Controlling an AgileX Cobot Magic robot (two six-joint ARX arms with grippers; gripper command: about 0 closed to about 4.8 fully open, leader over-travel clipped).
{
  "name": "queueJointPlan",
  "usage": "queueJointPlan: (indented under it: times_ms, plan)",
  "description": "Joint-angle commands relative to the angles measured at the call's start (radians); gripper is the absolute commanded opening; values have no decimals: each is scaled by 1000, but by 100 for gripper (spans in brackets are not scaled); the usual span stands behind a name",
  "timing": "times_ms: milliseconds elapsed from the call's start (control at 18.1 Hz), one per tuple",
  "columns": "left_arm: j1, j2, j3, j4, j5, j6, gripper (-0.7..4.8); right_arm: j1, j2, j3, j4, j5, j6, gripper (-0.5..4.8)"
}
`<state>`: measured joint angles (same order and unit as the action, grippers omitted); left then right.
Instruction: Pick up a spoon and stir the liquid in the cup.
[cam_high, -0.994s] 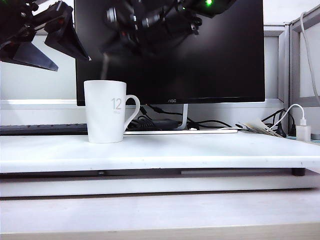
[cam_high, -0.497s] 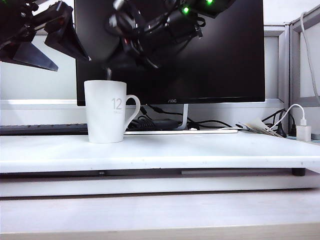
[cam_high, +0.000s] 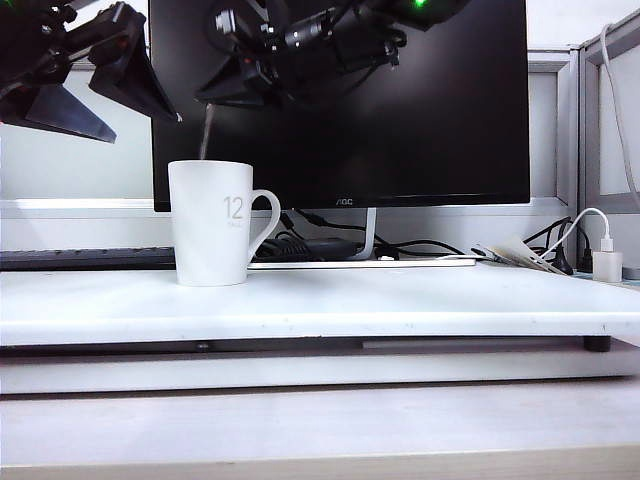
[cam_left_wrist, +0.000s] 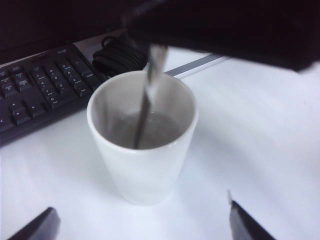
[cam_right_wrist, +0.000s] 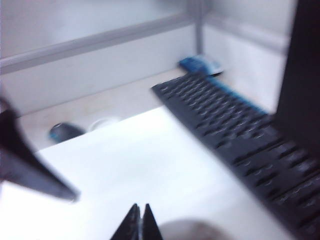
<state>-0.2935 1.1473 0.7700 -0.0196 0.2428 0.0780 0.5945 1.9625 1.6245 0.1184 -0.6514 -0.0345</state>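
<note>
The left claw (cam_high: 95, 100) hangs above the bench (cam_high: 400, 305) at the far left of the exterior view, jaws spread wide and holding nothing. Just to its right, the cup (cam_high: 213, 222) stands upright on the bench in front of the monitor (cam_high: 400, 110), loop handle turned right. The spoon (cam_high: 206, 133) rises out of the cup mouth, tilted slightly; the left wrist view shows its lower end dipped in the grey liquid (cam_left_wrist: 160, 131). Directly above, the right claw (cam_high: 222, 97) is closed on the spoon's top end. A keyboard (cam_left_wrist: 35, 97) lies behind the cup. At the far right, a white charger (cam_high: 606, 264) sits beside cables.
</note>
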Motion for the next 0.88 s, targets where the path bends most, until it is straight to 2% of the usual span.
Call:
queueJointPlan:
  times_ms: [55, 276, 387, 442, 608, 718, 884]
  plan:
    - [1, -3, 3, 14, 1, 4, 479, 1, -24, 4, -118, 46, -52, -6]
    - [1, -3, 3, 14, 1, 4, 479, 1, -35, 4, -173, 217, -100, -6]
    - [1, -3, 3, 14, 2, 4, 479, 1, -35, 4, -139, 234, -100, -6]
    - [1, -3, 3, 14, 1, 4, 479, 1, -35, 4, -89, 224, -100, -6]
    - [1, -3, 3, 14, 1, 4, 479, 2, -35, 5, -28, 92, -100, -6]
    - [1, -3, 3, 14, 1, 4, 479, 2, -37, 5, -60, 28, -100, -6]
    - [1, -3, 3, 14, 1, 4, 479, 1, -37, 5, -176, 31, -101, -6]
